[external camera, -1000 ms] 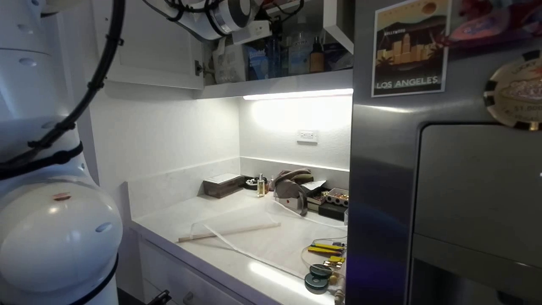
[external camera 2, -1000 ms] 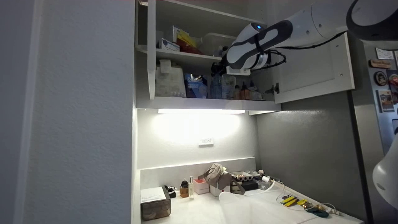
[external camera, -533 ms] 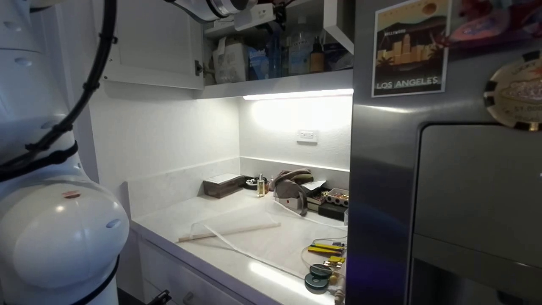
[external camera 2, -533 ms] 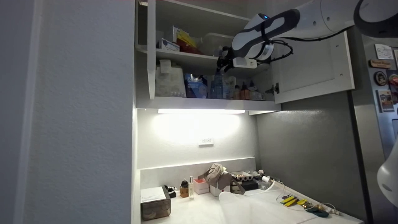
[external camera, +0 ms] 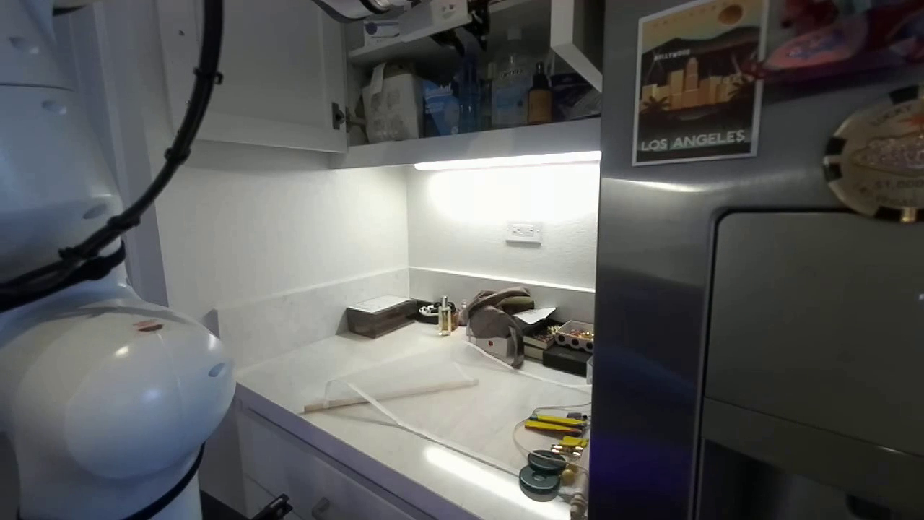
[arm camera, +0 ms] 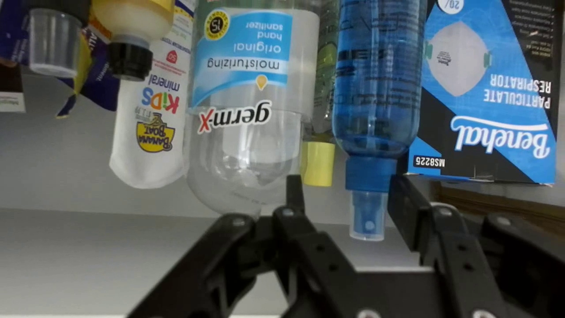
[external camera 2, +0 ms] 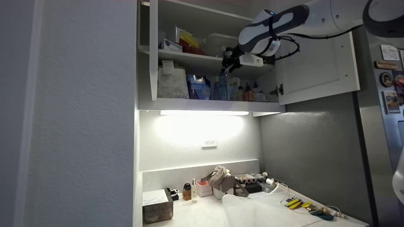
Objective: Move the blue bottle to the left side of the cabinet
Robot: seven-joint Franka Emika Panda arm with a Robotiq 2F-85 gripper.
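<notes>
Your hand (arm camera: 351, 198) stands partly closed, with its fingers either side of the top of the bottle (arm camera: 375, 101), on the lower cabinet shelf.

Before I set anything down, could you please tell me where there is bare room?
Bare countertop shows between the brown box and the translucent sheet. In the cabinet, the lower shelf is crowded: the blue bottle stands between the hand sanitizer and the respirator box.

The smooth white jointed arm with black trim (external camera 2: 315, 17) is extended; its black two-fingered gripper (arm camera: 348, 196) is angled downward, fingers (arm camera: 408, 214) parted.
</notes>
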